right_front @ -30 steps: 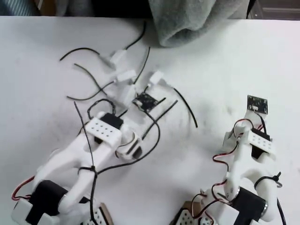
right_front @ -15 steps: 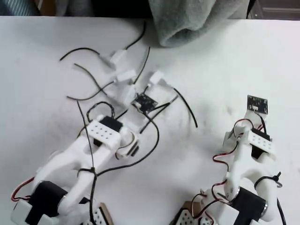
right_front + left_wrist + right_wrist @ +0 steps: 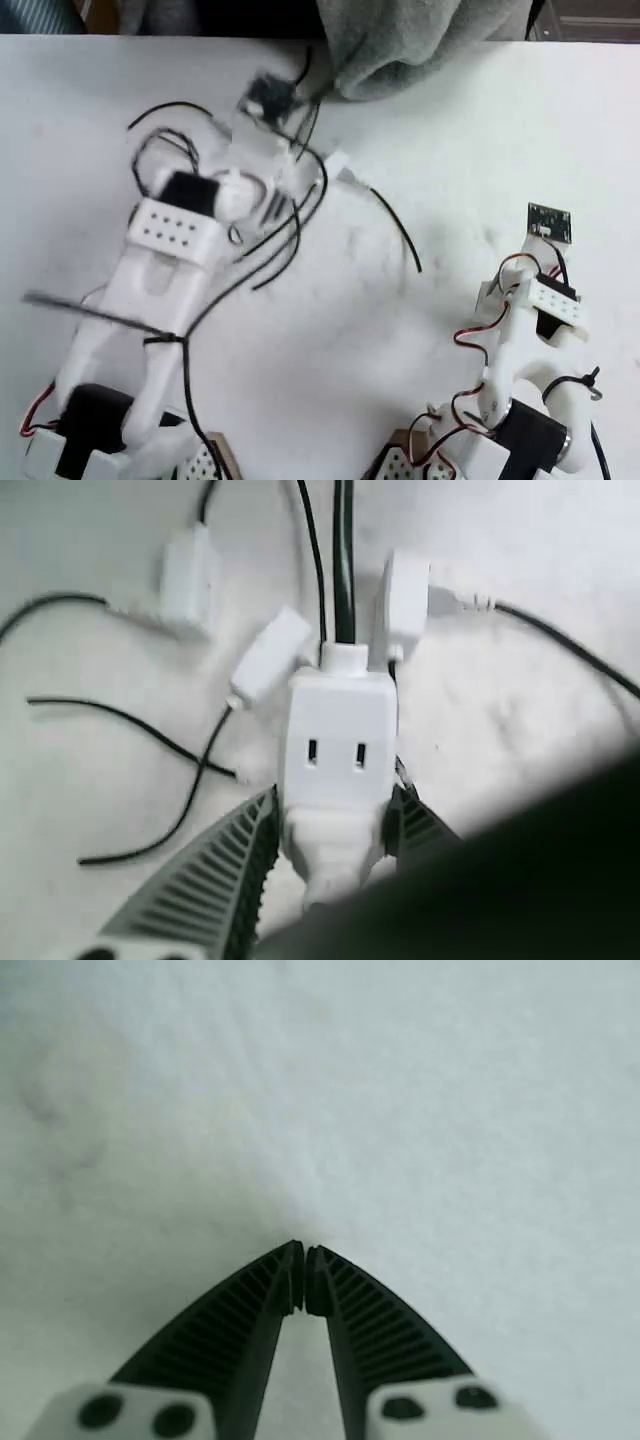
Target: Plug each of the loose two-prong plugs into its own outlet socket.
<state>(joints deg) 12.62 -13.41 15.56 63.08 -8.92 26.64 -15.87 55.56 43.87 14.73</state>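
Your left claw (image 3: pixel 335 835) is clamped on the socket (image 3: pixel 338 742), one finger (image 3: pixel 240 855) pressed to each side of its near end, spread no wider than the socket body. The socket's two slots face the wrist camera. A black cord (image 3: pixel 343 560) leaves the socket's far end.

First plug (image 3: pixel 405 595) sits just beside one far corner of the socket. Second plug (image 3: pixel 268 655) lies tilted just beside the other far corner. Third plug (image 3: pixel 188 572) lies farther from the socket, past the second. Thin wires (image 3: pixel 150 730) lie on the table (image 3: pixel 520 740) on that same side of the socket.

Your right claw (image 3: pixel 303 1278) is pinched tip to tip, holding nothing, well apart from the socket. In the high view the grey cloth (image 3: pixel 400 50) lies just past the socket end of your left arm (image 3: pixel 165 260).
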